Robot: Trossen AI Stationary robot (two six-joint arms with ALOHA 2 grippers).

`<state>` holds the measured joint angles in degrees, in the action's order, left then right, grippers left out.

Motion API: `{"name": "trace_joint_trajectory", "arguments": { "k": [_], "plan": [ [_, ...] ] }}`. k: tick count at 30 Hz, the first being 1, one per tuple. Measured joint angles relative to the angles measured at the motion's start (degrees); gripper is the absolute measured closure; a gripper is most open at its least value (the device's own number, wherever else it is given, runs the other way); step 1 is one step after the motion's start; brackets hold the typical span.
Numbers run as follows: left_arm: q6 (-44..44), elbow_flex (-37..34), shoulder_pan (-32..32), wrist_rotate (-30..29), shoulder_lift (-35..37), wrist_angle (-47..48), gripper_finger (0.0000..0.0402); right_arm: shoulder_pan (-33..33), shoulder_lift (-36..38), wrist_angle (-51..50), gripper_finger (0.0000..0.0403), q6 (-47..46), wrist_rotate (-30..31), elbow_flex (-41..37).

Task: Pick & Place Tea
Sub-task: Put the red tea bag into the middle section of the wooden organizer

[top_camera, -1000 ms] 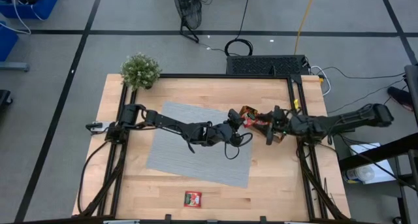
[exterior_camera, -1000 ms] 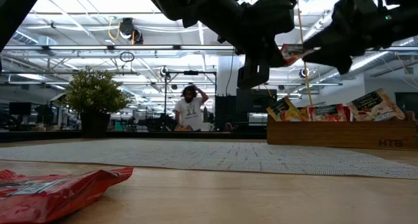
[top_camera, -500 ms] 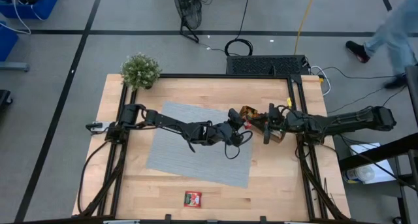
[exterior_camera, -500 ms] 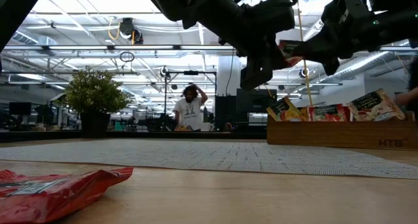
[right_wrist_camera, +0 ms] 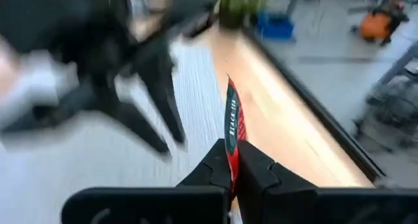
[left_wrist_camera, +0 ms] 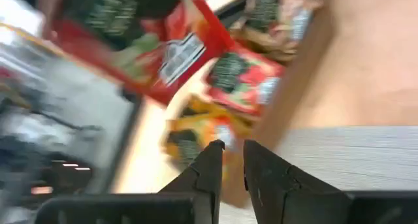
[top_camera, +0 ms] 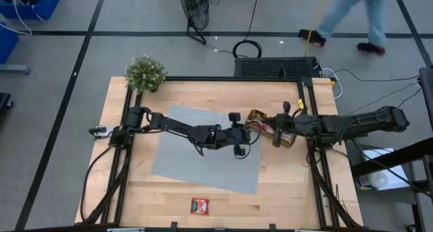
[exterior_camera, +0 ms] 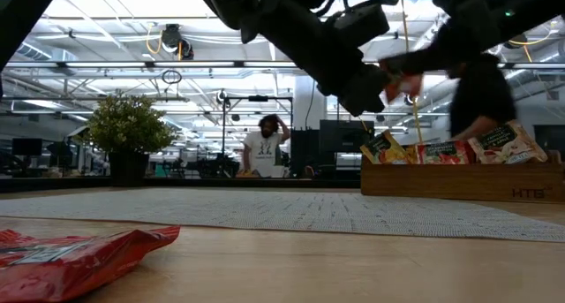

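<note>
A red tea sachet (right_wrist_camera: 231, 123) is held in the air by my right gripper (right_wrist_camera: 234, 152), which is shut on it; in the low view the sachet (exterior_camera: 396, 79) hangs above the wooden tray (exterior_camera: 459, 181). My left gripper (left_wrist_camera: 233, 151) stands just left of it over the grey mat's (top_camera: 196, 154) right part, narrowly open, with nothing between its fingers. The tray (top_camera: 289, 143) holds more sachets (exterior_camera: 441, 151), standing on edge. Another red sachet (top_camera: 199, 205) lies flat on the table near its front edge. My right gripper pinches the red sachet by its near end (right_wrist_camera: 232, 145) between the two fingers, which lie flat against its two faces. The fingers come about level from the table's right. The sachet sticks out past the fingertips, lifted clear of the tray and the mat.
A potted plant (top_camera: 145, 73) stands at the table's far left corner. The tray sits at the right, beside the mat. A person (top_camera: 352, 15) walks on the floor beyond the far edge; another person (exterior_camera: 262, 148) stands far back in the room.
My right gripper has moved left to the red sachet held up by my left gripper and has taken hold of it. My left gripper has let go. The sachet stays in the air above the tray's left end.
</note>
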<state>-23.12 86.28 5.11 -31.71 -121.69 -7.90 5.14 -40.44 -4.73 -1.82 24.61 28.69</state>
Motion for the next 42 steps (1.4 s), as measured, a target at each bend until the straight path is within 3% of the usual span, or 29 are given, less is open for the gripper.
{"name": "trace_joint_trajectory", "arguments": {
  "k": [7,11,16,32,42],
  "plan": [
    [9.94,-0.04,-4.05,23.45,-0.07,2.94,0.0331,5.66,-0.77,-23.52,0.0403,-1.99,0.98,3.49],
    [13.43,-0.03,-6.65,30.10,-0.07,1.16,0.0330,6.89,-0.90,-24.09,0.0403,-3.15,1.11,1.43],
    [15.74,-0.02,-8.56,30.80,-0.07,-0.76,0.0330,6.54,-0.92,-23.51,0.0403,-3.07,4.05,-2.99],
    [16.00,-0.02,-7.92,33.18,-0.07,-4.04,0.0330,6.47,-0.92,-8.64,0.0403,-1.20,8.59,-12.43],
    [15.87,0.00,-7.76,33.29,-0.07,-5.75,0.0330,4.93,-0.89,-7.49,0.0403,-17.41,7.31,-16.33]
  ]
}}
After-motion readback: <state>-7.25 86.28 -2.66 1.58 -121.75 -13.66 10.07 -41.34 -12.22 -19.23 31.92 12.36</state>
